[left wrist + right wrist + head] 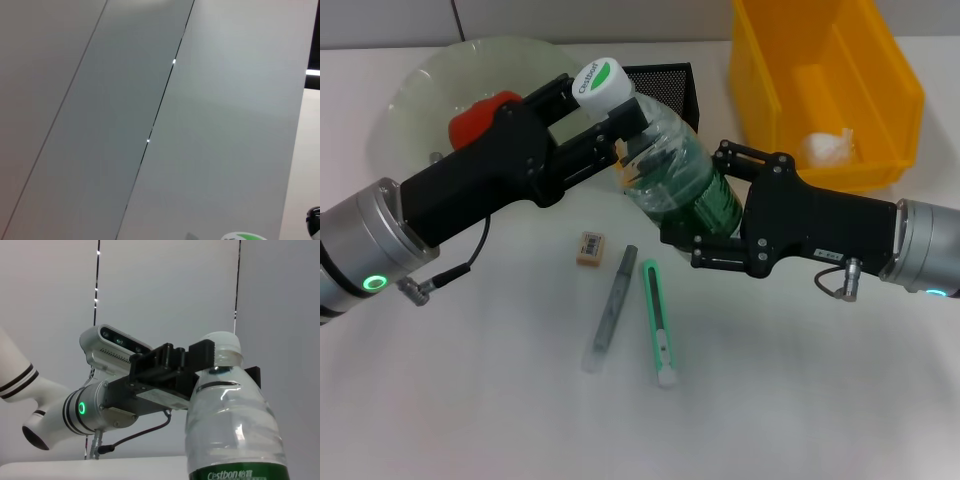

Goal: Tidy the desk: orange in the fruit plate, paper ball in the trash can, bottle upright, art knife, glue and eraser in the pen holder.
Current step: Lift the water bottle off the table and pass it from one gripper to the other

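Water bottle (pixel 675 170) held off desk, tilted, above eraser (pixel 590 247). Left gripper (pixel 620 135) clamped at neck under cap; right gripper (pixel 695 235) clamped on lower body. Judged part-full, smooth, thin-walled: squeeze dents it; stiff neck is better hold.

Glossy clear plastic bottle (pixel 682 180), black wire-mesh pen holder (pixel 665 85), crumpled paper ball (pixel 826 147), matt tabletop (pixel 800 390).

White desk (pixel 800 400) under my work. Grey panelled wall (pixel 150 100) w/ thin dark seams behind. Wall edge along desk's far side.
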